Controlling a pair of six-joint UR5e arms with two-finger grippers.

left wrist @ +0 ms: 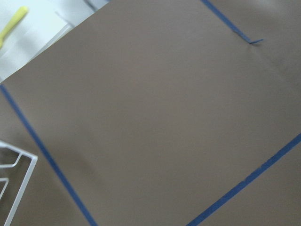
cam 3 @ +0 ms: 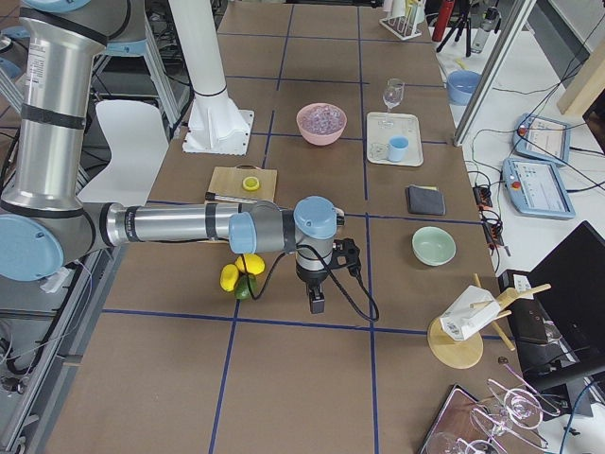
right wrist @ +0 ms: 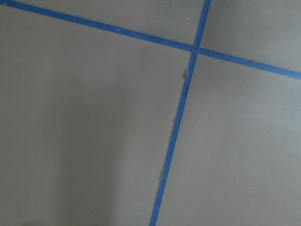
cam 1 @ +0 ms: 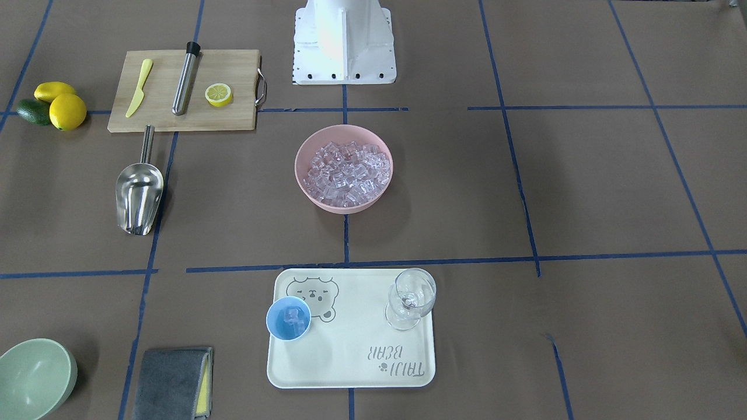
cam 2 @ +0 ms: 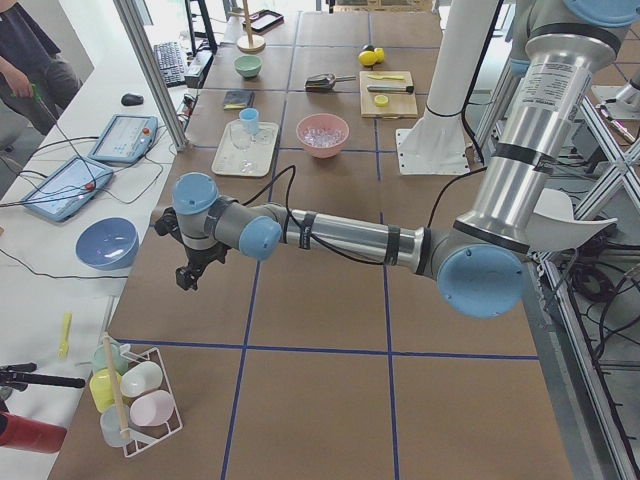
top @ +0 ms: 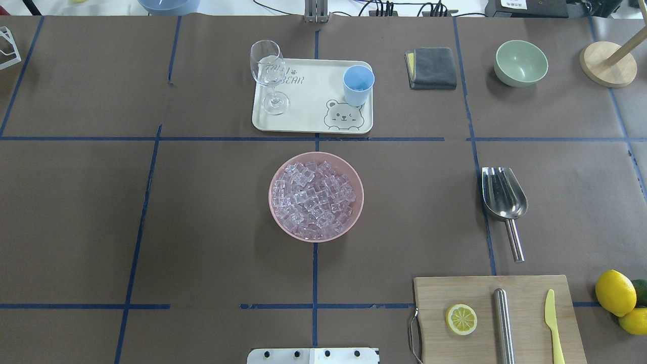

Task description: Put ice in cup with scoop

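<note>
The ice [cam 1: 345,171] fills a pink bowl [cam 1: 344,207] at the table's middle; it also shows from overhead [top: 314,198]. The light-blue cup [cam 1: 288,318] stands on a cream tray [cam 1: 350,332] and holds a few cubes; overhead it is on the tray's right [top: 358,85]. The steel scoop [cam 1: 138,195] lies empty on the table, handle toward the cutting board, also seen overhead [top: 503,194]. My left gripper [cam 2: 186,281] hangs over the table near the cup rack, my right gripper [cam 3: 318,304] over the table beside the lemons. Both are open.
A wine glass [cam 1: 411,297] stands on the tray. A cutting board [cam 1: 187,87] carries a lemon slice, a steel cylinder and a yellow knife. Lemons [cam 1: 61,105], a green bowl [cam 1: 32,376] and a grey cloth [cam 1: 172,382] lie around. The wrist views show mostly brown paper and blue tape.
</note>
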